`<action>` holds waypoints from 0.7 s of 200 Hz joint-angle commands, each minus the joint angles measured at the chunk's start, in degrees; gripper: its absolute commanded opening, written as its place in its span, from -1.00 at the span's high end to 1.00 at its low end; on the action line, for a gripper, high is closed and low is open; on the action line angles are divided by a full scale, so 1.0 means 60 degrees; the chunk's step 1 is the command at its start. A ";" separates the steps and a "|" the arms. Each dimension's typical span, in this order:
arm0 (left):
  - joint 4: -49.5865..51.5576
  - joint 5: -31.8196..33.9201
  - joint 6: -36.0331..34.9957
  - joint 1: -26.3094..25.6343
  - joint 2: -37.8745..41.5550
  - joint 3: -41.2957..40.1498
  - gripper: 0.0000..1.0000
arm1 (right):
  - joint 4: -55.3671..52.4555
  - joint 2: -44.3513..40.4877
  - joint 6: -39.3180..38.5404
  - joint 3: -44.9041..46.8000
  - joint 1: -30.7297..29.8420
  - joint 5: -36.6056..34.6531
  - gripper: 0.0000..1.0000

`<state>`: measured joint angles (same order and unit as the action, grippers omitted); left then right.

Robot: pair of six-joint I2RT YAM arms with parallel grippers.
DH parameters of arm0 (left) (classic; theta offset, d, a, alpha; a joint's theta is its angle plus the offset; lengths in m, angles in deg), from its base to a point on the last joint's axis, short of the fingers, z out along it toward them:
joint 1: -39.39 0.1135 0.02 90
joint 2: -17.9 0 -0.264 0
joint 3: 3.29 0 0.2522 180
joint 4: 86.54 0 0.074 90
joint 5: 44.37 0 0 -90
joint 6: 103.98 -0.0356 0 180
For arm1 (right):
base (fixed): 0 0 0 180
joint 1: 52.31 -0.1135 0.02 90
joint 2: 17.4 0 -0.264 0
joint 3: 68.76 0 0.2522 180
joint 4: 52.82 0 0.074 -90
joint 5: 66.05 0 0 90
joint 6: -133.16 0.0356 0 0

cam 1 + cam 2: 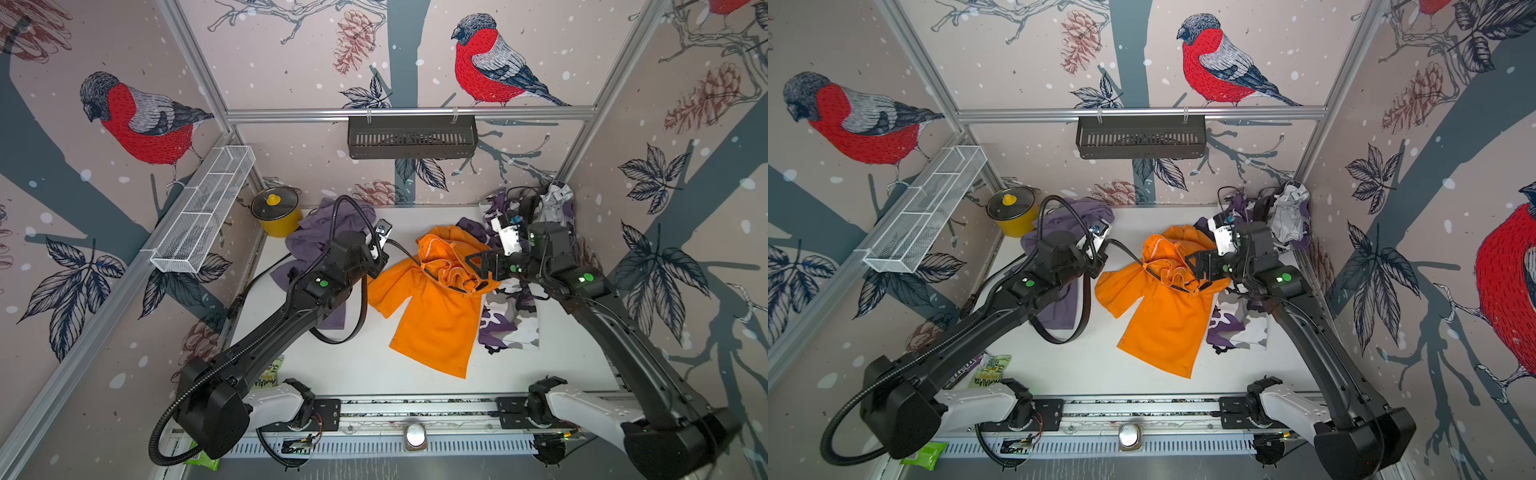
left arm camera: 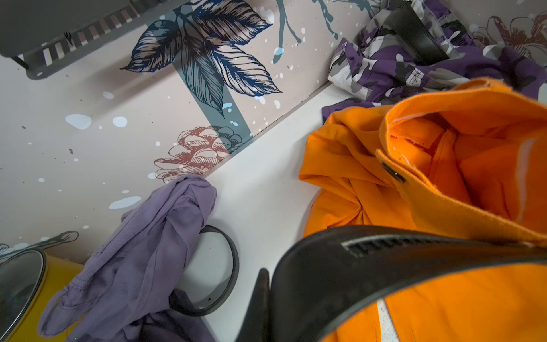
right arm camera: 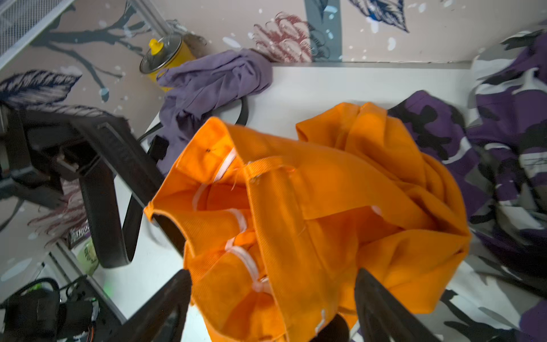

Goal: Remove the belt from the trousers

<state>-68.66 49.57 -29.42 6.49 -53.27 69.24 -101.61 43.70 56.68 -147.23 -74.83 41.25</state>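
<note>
Black belt [image 1: 364, 307] [image 1: 1086, 307] is still partly threaded through the waistband of the orange trousers [image 1: 436, 316] [image 1: 1163, 320], which lie crumpled at the centre of the white table [image 1: 374, 365] in both top views. From the waistband the strap runs out toward 9 o'clock to the left gripper [image 1: 381, 262] [image 1: 1098, 266], which is clenched on it. The strap's free length droops from there in a loop toward 7 o'clock and rests on the table.

The right gripper [image 1: 476, 268] [image 1: 1196, 266] sits at 3 o'clock of the waistband with its jaws spread wide, released. In the right wrist view its two dark fingers [image 3: 165, 302] flank the orange fabric, and the belt [image 3: 100, 207] hangs folded over the other arm's gripper.

Purple camouflage trousers [image 1: 507, 320] lie touching the orange pair at 3 o'clock. A lilac garment [image 1: 316, 232] is heaped at 10 o'clock, partly under the left arm. A yellow pot with a glass lid [image 1: 276, 212] stands beyond it in the far corner.
</note>
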 commanded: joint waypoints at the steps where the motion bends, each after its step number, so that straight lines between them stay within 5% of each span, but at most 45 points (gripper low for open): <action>1: -0.0331 -0.0172 -0.0136 -0.0008 -0.0086 0.0224 1.00 | -0.0427 -0.0345 0.0592 0.0670 -0.0795 -0.1827 -0.73; 59: -0.0292 -0.0247 -0.0122 -0.0008 -0.0055 0.0257 1.00 | 0.0111 -0.0704 0.1248 0.1614 -0.1471 -0.3372 -0.54; 140: -0.0232 0.0077 -0.0122 0.0001 -0.0068 0.0136 1.00 | 0.0420 -0.1437 0.1215 0.1546 -0.1101 -0.2762 -0.38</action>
<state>-67.70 48.85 -29.42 6.49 -53.49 70.11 -101.11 36.29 63.81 -137.29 -81.59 22.85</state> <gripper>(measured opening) 0.076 0.688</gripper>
